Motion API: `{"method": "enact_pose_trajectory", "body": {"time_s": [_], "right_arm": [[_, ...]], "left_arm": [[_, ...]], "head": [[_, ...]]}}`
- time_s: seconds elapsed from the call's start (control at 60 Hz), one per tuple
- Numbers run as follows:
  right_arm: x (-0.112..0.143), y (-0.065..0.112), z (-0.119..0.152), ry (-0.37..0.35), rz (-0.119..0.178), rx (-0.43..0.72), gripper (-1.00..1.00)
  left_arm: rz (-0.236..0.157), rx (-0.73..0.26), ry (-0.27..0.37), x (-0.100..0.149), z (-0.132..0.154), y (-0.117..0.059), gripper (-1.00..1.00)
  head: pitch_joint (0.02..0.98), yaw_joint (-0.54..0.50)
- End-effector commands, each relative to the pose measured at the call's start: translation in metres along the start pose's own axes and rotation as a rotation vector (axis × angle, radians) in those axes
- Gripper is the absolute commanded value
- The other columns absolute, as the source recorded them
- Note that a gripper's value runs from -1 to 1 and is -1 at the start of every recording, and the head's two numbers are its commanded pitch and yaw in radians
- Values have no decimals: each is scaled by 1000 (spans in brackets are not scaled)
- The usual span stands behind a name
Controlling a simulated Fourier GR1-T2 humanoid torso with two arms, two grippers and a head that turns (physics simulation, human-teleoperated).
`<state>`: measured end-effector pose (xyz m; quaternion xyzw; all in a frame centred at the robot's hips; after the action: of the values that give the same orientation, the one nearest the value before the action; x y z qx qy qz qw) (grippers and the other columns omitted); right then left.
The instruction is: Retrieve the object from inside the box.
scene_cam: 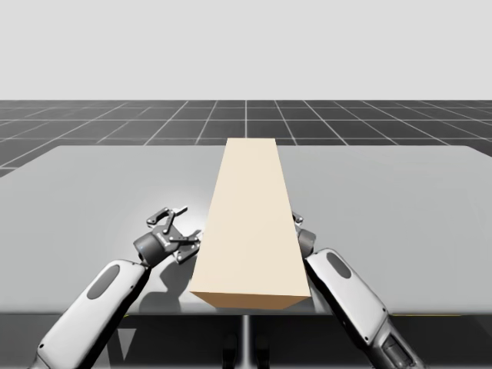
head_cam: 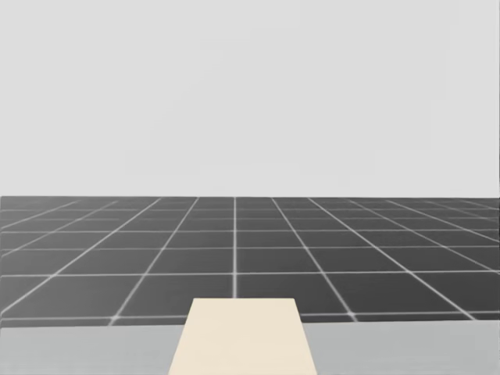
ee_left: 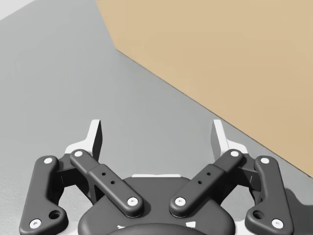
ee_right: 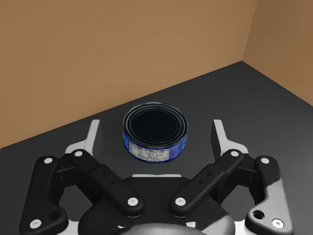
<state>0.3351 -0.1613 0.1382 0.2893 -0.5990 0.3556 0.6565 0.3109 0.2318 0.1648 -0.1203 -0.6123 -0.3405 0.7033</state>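
A tall beige box stands in the middle of the grey table; its top also appears in the head view. My left gripper hovers open just left of the box, whose tan wall lies ahead and to one side of that gripper. My right arm reaches into the box's right side. Inside, a short blue can with a dark top lies on the dark floor between the spread fingers of my right gripper, which is open and does not touch it.
Brown inner walls close in behind the can, with a corner off to one side. The table's front edge runs just under both arms. Bare tabletop extends left and right of the box.
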Motion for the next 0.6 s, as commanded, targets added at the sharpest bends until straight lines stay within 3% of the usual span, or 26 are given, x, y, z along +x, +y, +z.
{"method": "enact_pose_trajectory", "body": {"time_s": [0.017, 0.133, 0.317, 0.433, 0.5, 0.533, 0.6], "right_arm": [[-9, -8, -25, 27, -4, 20, -1000], [-14, -12, -43, 54, -11, 22, -1000], [-22, -10, -70, 112, 10, 65, -1000], [-29, -6, -83, 160, -10, 86, -1000], [-36, -5, -88, 180, 4, 85, -1000], [-38, -4, -88, 194, -6, 83, -1000], [-43, -4, -88, 207, 13, 64, -990]], "left_arm": [[-14, -7, 5, -1, -1, -2, -1000], [-24, -6, 11, -1, -1, -3, -1000], [-42, -7, 17, -1, -1, -5, -1000], [-52, -6, 18, -1, -1, -6, -1000], [-57, -7, 19, -1, -1, -7, -1000], [-59, -6, 20, -1, -1, -7, -1000], [-61, -5, 22, -1, 0, -7, -1000]], "head": [[128, -44], [144, -45], [165, -46], [181, -43], [185, -42], [187, -40], [190, -39]]}}
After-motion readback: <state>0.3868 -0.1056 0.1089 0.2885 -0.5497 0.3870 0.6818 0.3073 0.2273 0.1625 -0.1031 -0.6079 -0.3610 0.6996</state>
